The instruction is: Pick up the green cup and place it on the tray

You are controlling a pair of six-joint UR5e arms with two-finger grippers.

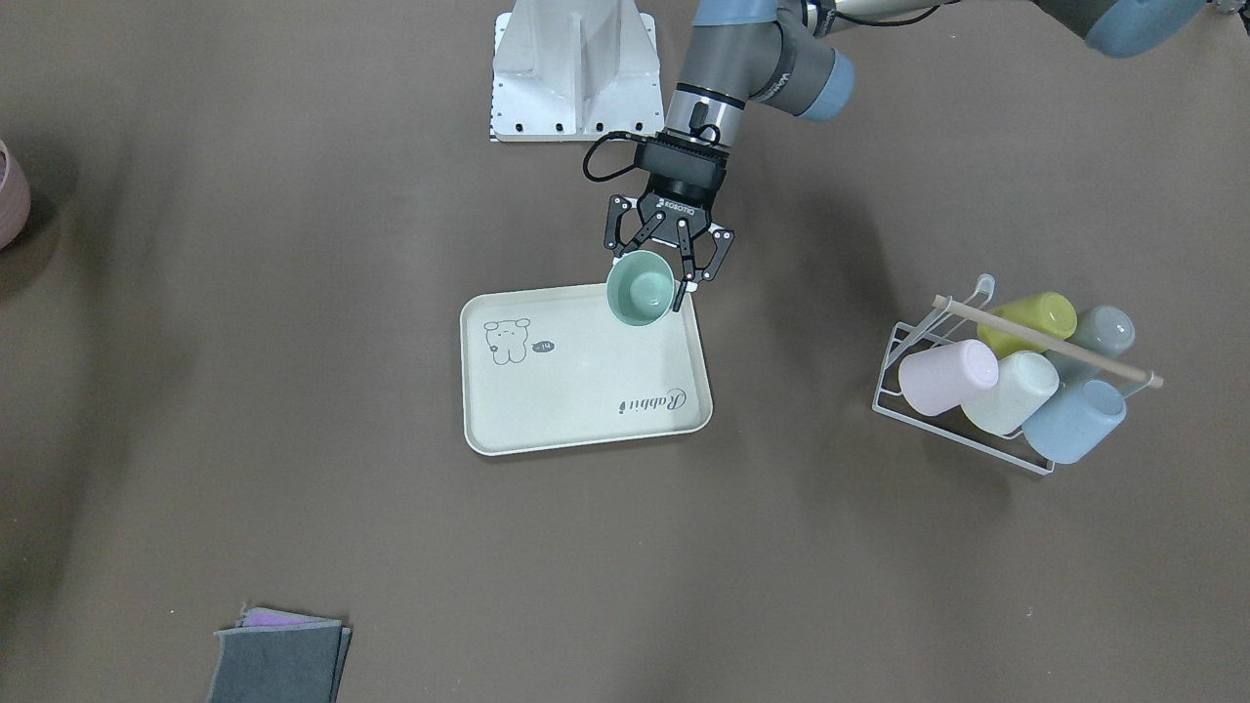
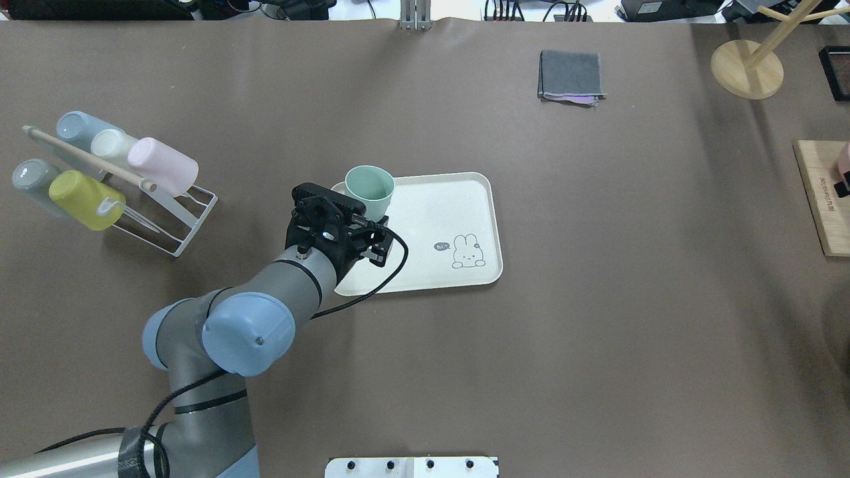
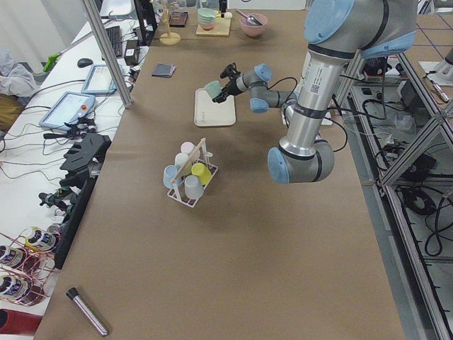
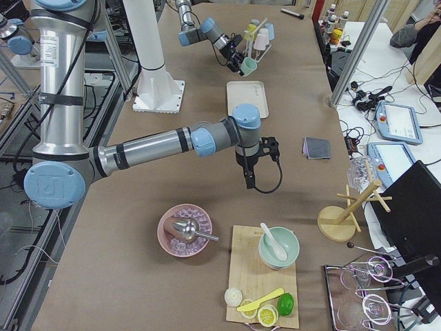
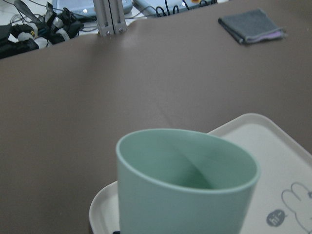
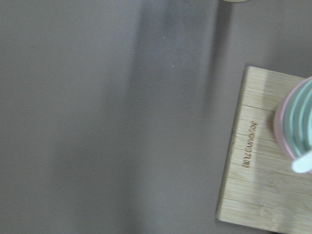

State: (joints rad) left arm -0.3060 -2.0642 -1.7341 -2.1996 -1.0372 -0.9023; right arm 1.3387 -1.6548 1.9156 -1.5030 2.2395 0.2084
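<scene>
My left gripper (image 1: pixel 652 276) is shut on the pale mint green cup (image 1: pixel 641 288), gripping its lower part. It holds the cup upright, mouth up, over the corner of the cream tray (image 1: pixel 576 391) that is nearest the cup rack. In the overhead view the cup (image 2: pixel 370 189) stands just past the gripper (image 2: pixel 372 222), above the tray (image 2: pixel 431 226). The left wrist view shows the cup (image 5: pixel 185 190) close up, with the tray's rim (image 5: pixel 273 146) behind it. My right gripper (image 4: pixel 250 183) shows only in the exterior right view, and it is open.
A white wire rack (image 1: pixel 1016 376) with several pastel cups (image 2: pixel 99 172) lies to my left of the tray. A folded grey cloth (image 2: pixel 571 76) lies at the far side. A wooden board (image 2: pixel 823 199) with bowls and a wooden stand (image 2: pixel 747 66) are far right.
</scene>
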